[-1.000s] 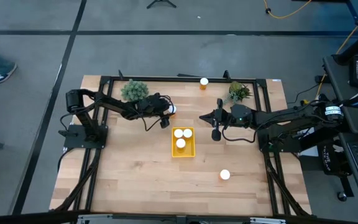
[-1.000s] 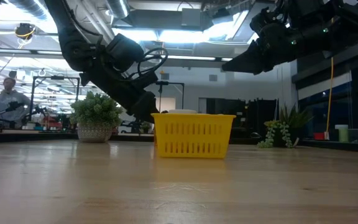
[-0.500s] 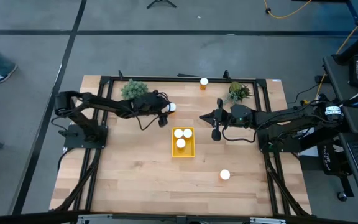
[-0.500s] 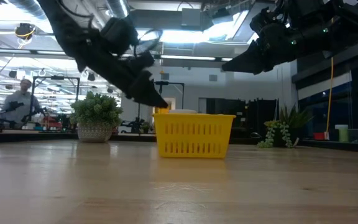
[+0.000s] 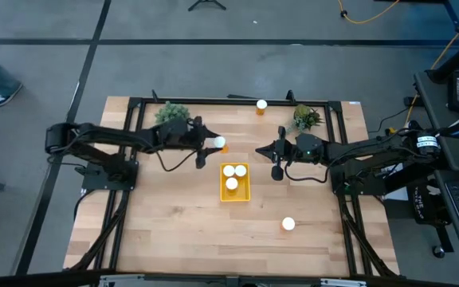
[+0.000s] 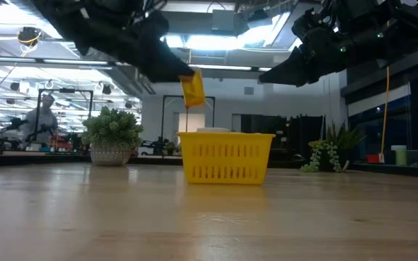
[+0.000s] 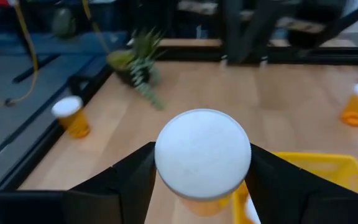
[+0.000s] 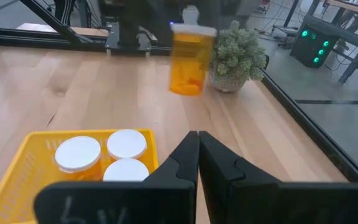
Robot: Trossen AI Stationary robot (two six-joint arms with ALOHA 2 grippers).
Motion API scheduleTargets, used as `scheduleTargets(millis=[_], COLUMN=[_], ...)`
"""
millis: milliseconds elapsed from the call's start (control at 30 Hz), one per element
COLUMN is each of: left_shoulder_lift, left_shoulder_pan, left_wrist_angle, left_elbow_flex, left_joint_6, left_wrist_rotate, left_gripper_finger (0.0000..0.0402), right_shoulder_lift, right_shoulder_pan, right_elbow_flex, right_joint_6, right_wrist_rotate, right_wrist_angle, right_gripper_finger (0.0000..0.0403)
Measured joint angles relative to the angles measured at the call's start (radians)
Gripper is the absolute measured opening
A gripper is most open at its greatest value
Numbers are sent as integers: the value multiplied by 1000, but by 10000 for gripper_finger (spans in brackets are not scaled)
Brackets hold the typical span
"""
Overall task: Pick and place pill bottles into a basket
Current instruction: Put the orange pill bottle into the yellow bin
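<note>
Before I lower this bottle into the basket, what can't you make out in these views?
- The held pill bottle: its body is hidden under its own cap in the left wrist view and blurred in the right wrist view.
- Bottles in the basket: hidden behind its wall in the low view.
- Free space in the basket: cut off by the edge in the right wrist view.
- The left gripper: its contact with the bottle is too small in the high view.

Bright, even overhead light.
Glare off ceiling strips behind the left gripper [image 6: 183, 72]; motion blur on its pill bottle [image 8: 191, 59]; soft background beyond.
</note>
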Motion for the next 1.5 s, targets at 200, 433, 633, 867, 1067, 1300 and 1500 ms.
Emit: scheduleTargets(millis=[200, 433, 633, 867, 1067, 1300, 1500], left_shoulder_lift=[-14, -14, -14, 30, 141, 242, 293], left_shoulder_pan=[-77, -212, -323, -392, -401, -402, -405], left_wrist_angle=[-1, 56, 109, 148, 253, 321, 340], left_elbow_flex=[0, 0, 0, 1, 1, 1, 1], left_joint_6=[20, 16, 17, 12, -10, -63, -79], left_wrist_rotate=[3, 4, -28, -41, -57, -75, -79], left_gripper_finger=[223, 223, 223, 223, 223, 223, 223], right_shoulder_lift=[0, 0, 0, 0, 0, 0, 0], right_shoulder_pan=[0, 0, 0, 0, 0, 0, 0], right_elbow_flex=[0, 0, 0, 0, 0, 0, 0], right_joint_6=[-1, 0, 5, 30, 54, 60, 86], right_wrist_rotate=[0, 0, 0, 0, -1, 0, -1], right_wrist_angle=[0, 0, -8, -15, -15, -24, -36], right_gripper_finger=[16, 16, 16, 16, 16, 16, 16])
